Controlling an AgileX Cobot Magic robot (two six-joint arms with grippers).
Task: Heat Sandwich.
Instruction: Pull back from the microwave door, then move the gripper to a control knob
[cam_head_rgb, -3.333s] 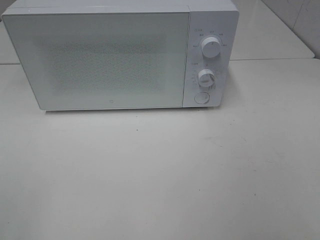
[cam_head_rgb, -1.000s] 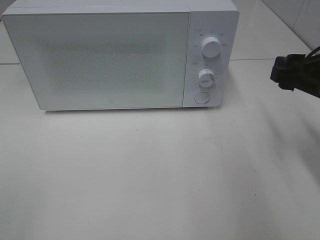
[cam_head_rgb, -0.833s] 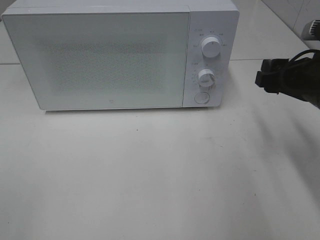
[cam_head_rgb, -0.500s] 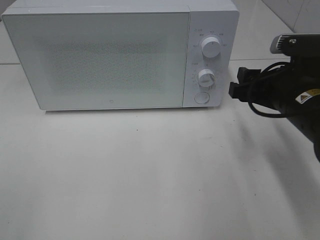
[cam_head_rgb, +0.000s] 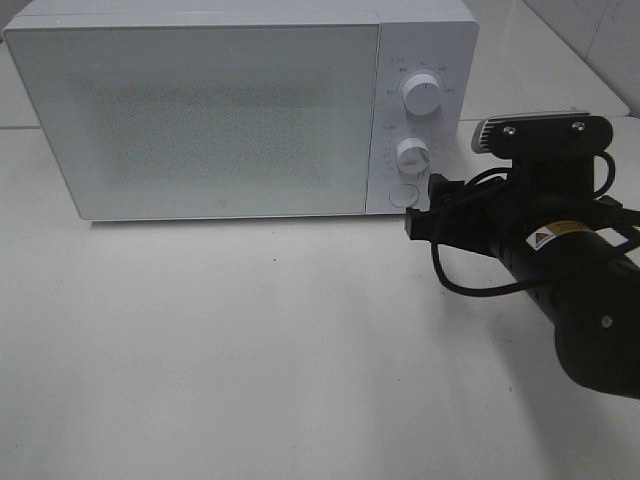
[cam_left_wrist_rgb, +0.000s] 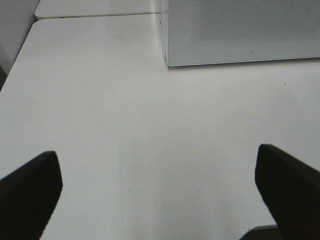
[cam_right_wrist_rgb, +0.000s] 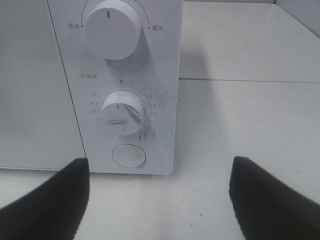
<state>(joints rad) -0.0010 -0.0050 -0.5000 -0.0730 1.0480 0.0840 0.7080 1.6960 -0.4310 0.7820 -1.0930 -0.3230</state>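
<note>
The microwave stands on the table, toward the rear. Its door occupies the left part of the front face and the control panel the right part. On the panel, the upper dial sits above the lower dial, with the round button below both. The right gripper is positioned just in front of the button. The left gripper is positioned over the table, in front of the microwave's left corner.
</note>
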